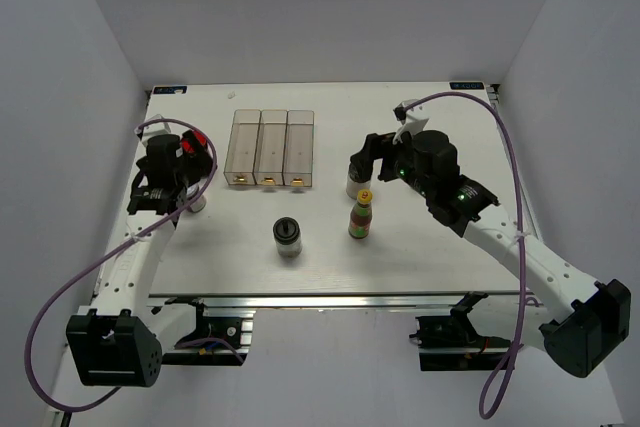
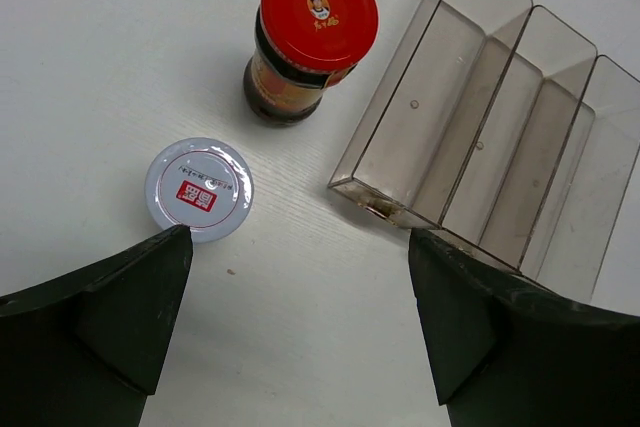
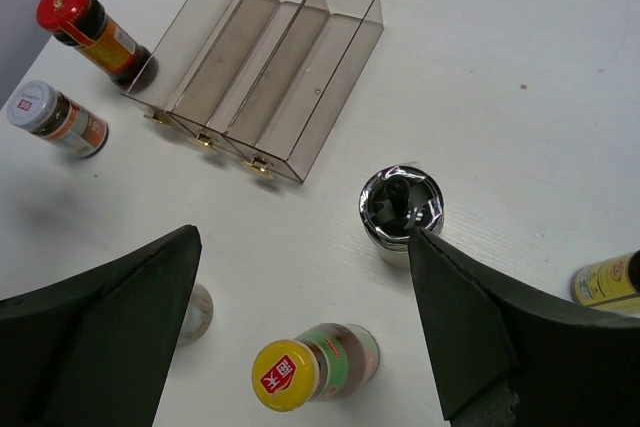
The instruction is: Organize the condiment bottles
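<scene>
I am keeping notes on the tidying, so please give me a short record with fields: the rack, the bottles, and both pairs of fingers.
rack: clear three-slot rack, no bottle inside
left of rack: red-capped jar and white-capped jar, both upright
near side of rack: black-capped jar and yellow-capped bottle, upright, apart
left fingers: open, holding nothing
right fingers: open, holding nothing

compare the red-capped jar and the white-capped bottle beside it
The red-capped jar has a red lid with a portrait; the white-capped bottle has a pale lid with a red square mark. The red-capped jar stands closer to the rack than the white-capped bottle. Both stand upright, outside the rack.
</scene>
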You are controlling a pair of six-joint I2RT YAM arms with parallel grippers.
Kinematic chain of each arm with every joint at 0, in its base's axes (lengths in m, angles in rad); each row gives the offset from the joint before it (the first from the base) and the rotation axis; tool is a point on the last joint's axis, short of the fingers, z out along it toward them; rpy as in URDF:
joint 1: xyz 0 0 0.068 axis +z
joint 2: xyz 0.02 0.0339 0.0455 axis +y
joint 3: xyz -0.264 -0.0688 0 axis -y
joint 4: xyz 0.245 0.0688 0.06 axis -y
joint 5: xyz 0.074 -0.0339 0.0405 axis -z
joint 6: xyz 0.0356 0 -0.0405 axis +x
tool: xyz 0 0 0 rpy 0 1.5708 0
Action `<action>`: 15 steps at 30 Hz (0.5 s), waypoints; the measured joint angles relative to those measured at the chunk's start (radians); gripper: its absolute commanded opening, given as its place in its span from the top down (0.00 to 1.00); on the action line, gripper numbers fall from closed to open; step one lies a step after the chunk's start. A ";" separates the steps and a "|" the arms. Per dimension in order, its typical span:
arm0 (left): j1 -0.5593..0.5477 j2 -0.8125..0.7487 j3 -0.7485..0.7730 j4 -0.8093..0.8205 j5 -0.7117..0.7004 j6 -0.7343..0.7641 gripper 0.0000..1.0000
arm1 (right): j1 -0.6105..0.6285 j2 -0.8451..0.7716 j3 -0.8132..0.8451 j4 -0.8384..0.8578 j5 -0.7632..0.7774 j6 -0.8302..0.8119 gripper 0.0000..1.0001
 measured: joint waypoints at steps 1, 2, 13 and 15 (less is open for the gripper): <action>0.000 0.006 0.000 -0.002 -0.006 -0.001 0.02 | 0.000 0.002 -0.003 0.000 0.002 0.001 0.11; 0.000 0.013 0.000 -0.004 -0.013 -0.003 0.02 | 0.000 0.002 -0.008 0.000 0.002 0.002 0.11; 0.000 0.288 0.114 -0.002 -0.029 0.006 0.02 | 0.000 0.000 -0.059 0.010 0.021 -0.009 0.11; 0.000 0.307 0.114 -0.004 -0.027 0.008 0.02 | 0.000 0.001 -0.059 0.008 0.029 -0.012 0.11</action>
